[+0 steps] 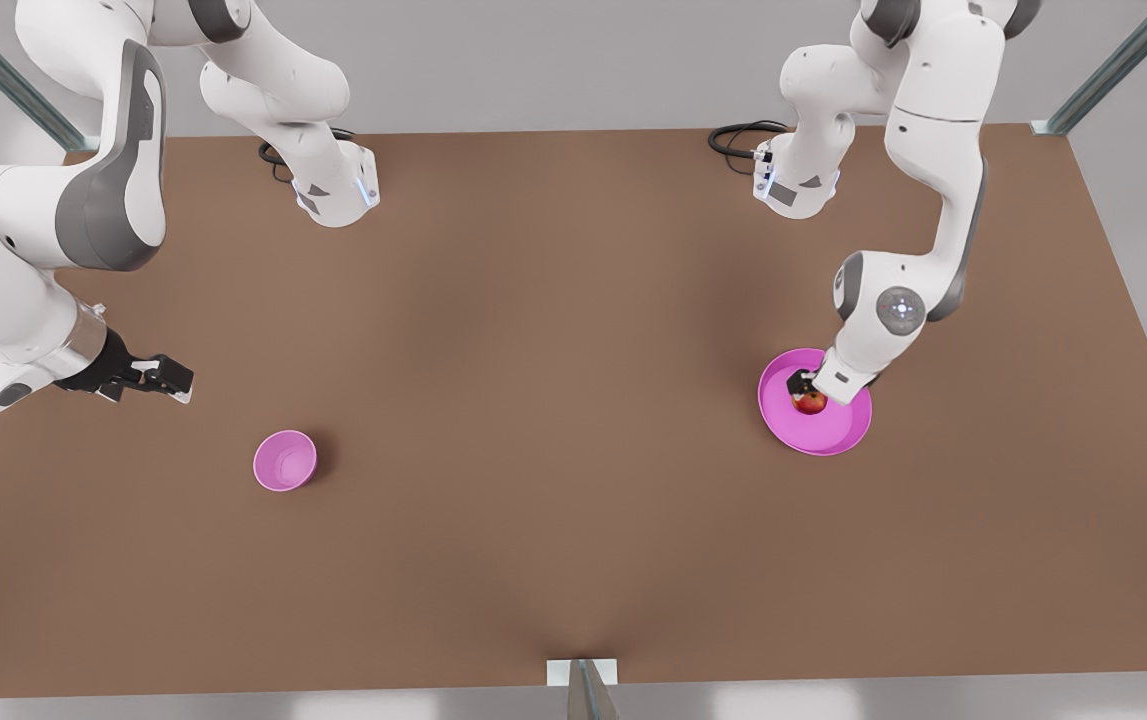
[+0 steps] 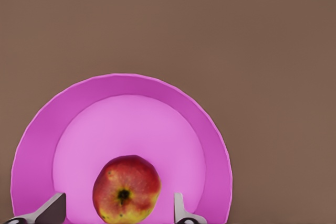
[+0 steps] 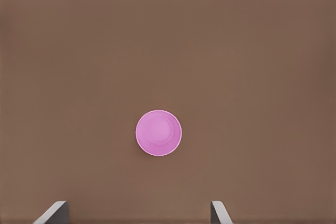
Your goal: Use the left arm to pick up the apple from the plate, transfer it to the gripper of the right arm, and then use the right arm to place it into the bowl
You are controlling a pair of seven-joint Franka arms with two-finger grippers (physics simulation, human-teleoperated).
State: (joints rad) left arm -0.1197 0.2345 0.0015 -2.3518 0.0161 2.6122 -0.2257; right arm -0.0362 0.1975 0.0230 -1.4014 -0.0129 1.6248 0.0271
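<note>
bowl sits nearest the front camera, at about 8 o'clock from table centre, upright and with nothing in it. it stands alone on the brown table, well apart from everything else.

plate lies at about 3 o'clock on the table, on the front view's right. apple rests on it, a little off the plate's middle, stem end up in the left wrist view.

left gripper is down over the plate. fingers spread, one on each side of the apple, a clear gap showing between each finger and the fruit. no contact yet by my reading.

right gripper hangs above the table at 9 o'clock, near the bowl but not over it, waiting. its fingers are spread with nothing between them, the bowl in sight beyond.

progress, as a judgement: early. approach to the apple looks done, grasp not yet closed. left to do: pinch and lift, carry toward the middle, hand over to the right gripper, drop into the bowl.
</note>
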